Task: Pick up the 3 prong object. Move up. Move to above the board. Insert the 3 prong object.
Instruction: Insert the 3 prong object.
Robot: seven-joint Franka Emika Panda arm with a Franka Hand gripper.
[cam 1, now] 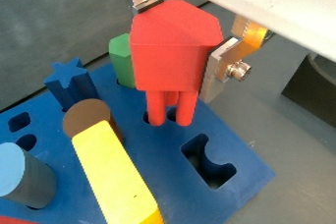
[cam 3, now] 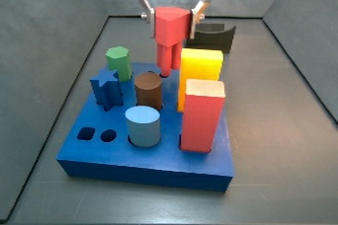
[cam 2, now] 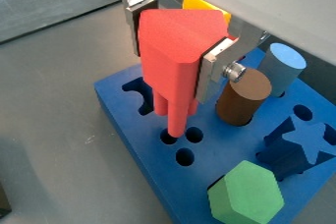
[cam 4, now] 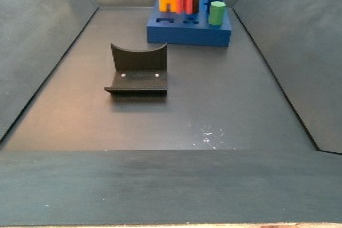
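Note:
The 3 prong object (cam 1: 168,49) is a red piece with a blocky head and thin prongs pointing down. My gripper (cam 1: 184,36) is shut on its head, one silver finger (cam 2: 215,63) on each side. It hangs upright over the board (cam 1: 239,181), a thick blue slab with cut-outs. The prong tips hang just over the board's top at a triangle of small round holes (cam 2: 191,145), not in them. In a side view the gripper (cam 3: 173,17) holds the piece (cam 3: 172,34) above the board's (cam 3: 145,158) far edge.
Standing in the board are a green hexagon (cam 3: 118,63), blue star (cam 3: 106,89), brown cylinder (cam 3: 149,91), light blue cylinder (cam 3: 142,127), yellow block (cam 3: 201,66) and tall red-orange block (cam 3: 203,115). The fixture (cam 4: 138,70) stands on the floor. Grey walls enclose the bin.

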